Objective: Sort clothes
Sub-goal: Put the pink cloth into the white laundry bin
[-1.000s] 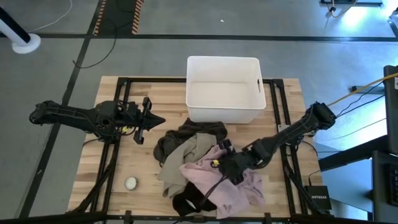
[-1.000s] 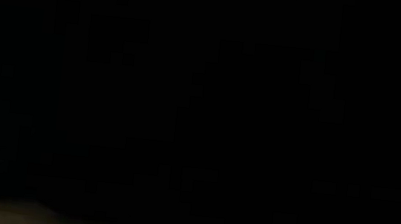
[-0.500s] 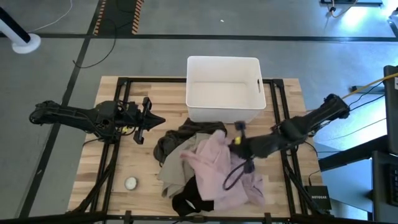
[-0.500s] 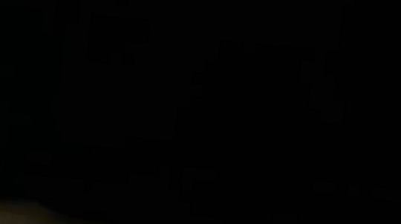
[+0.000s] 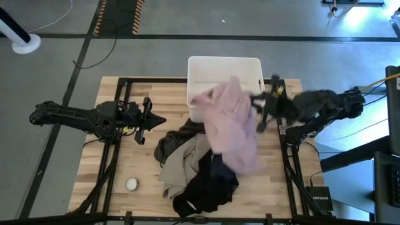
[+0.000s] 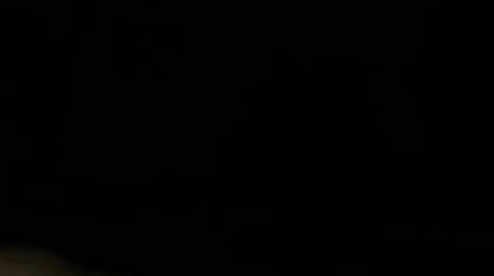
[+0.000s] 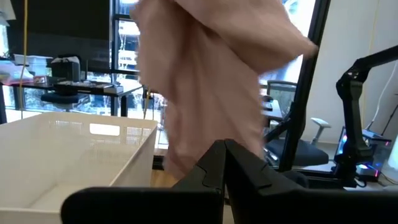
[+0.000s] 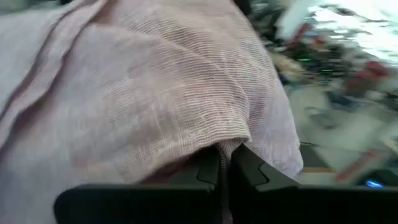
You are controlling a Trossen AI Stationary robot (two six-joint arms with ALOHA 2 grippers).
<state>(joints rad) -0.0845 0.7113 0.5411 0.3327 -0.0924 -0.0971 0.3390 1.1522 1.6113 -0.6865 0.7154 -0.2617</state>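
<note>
Pale pink linen-looking garment is up in the air, pinched in the right gripper, whose fingers are clamped tight on a fold of it; in the right wrist view the cloth fills nearly everything and bunches right where the two dark fingers meet. From above, the pink piece hangs over the right near corner of the white plastic bin and drapes down toward the pile, so part of it covers the bin's near wall and part covers the clothes below. The right arm reaches in from the right side of the wooden table, just beside the bin. The rest of the clothes sit in a heap near the middle of the table, on the near side of the bin: a black garment nearest, a khaki-beige one to its left, and a dark olive-brown one on the far side, next to the bin. The left gripper hovers over the left side of the table, well apart from the pile, fingers pressed together on nothing, as the left wrist view shows, with the bin and the hanging pink cloth ahead of it. A small white ball sits near the left near corner. Low view is just black, can't tell anything from it.
</note>
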